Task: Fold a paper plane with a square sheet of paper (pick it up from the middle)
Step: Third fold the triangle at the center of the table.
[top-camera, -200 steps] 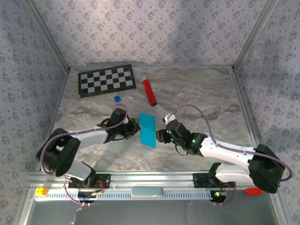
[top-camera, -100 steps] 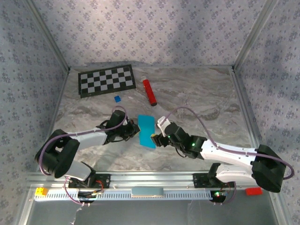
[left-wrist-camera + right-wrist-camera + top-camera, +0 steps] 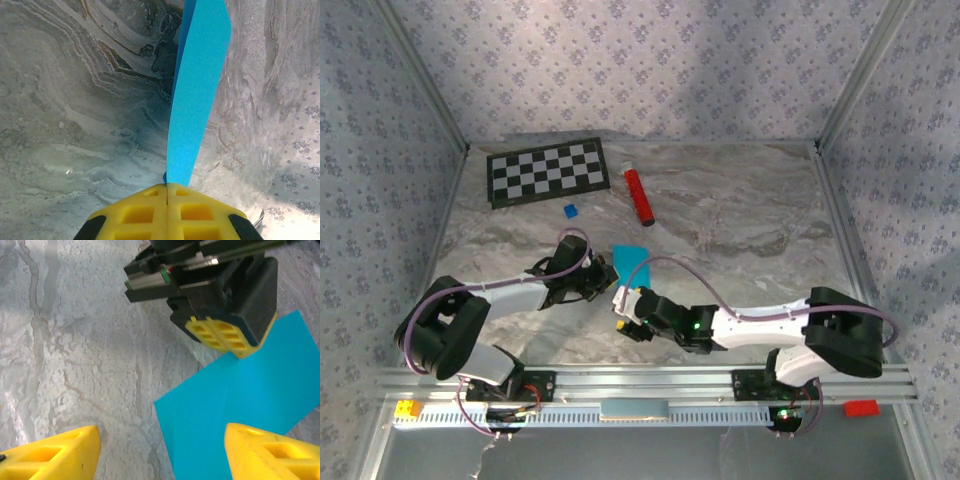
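Note:
The square sheet of paper (image 3: 632, 258) is bright cyan and stands as a narrow rectangle, lifted on edge at the table's middle. In the left wrist view the paper (image 3: 197, 90) runs up from the jaws, with a second layer showing along its left edge. My left gripper (image 3: 166, 187) is shut on its left edge, yellow fingers pressed together. The right gripper (image 3: 160, 455) is open with wide-set fingers, just near of the paper's (image 3: 240, 405) lower corner and touching nothing. From above, the right gripper (image 3: 623, 310) sits in front of the left gripper (image 3: 603, 280).
A red cylinder (image 3: 639, 196), a small dark-blue block (image 3: 570, 211) and a checkerboard mat (image 3: 546, 172) lie at the back left. The marble table (image 3: 750, 220) is walled by patterned panels and metal posts. The right arm stretches low across the near side.
The right arm has swung left and toward the near edge, its gripper passing from the paper's right side to its front corner. The left gripper keeps its hold on the paper.

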`<state>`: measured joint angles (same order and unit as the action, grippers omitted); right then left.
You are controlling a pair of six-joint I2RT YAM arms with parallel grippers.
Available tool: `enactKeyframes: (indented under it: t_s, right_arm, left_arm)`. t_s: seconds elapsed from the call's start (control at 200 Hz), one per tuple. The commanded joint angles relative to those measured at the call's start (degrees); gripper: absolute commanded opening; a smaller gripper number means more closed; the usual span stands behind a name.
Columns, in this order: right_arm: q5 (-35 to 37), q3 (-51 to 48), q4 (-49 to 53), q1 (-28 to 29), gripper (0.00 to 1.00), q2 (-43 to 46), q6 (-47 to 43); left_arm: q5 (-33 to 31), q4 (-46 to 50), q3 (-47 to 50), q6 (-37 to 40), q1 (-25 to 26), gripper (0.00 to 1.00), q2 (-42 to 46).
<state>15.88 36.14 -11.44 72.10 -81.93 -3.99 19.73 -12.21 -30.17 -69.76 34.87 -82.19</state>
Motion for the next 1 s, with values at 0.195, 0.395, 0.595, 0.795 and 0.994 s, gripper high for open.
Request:
enactKeyframes:
  t_s: [0.195, 0.395, 0.595, 0.795, 0.994]
  right_arm:
    - [7.57, 5.45, -1.50, 1.55, 0.59, -6.85, -1.73]
    - [10.93, 6.19, -1.22, 3.13, 0.41, -9.59, -1.47]
    - [13.65, 5.55, -0.66, 3.34, 0.35, -8.91, -0.54]
    - [16.63, 5.18, 0.01, 3.41, 0.31, -8.70, -0.34]
    - [15.24, 5.57, -0.32, 3.42, 0.26, -9.11, -0.50]
  left_arm:
    - [-0.99, -1.99, 0.03, -1.73, 0.38, 0.02, 0.32]
    - [-1.18, -1.53, 0.36, -1.46, 0.47, 0.02, 0.63]
    - [-1.43, -1.64, 1.12, -1.35, 0.48, 0.02, 1.07]
    - [-1.36, -1.65, 0.91, -1.35, 0.44, 0.02, 1.08]
    - [-1.62, -1.30, 0.99, -1.26, 0.38, 0.02, 1.49]
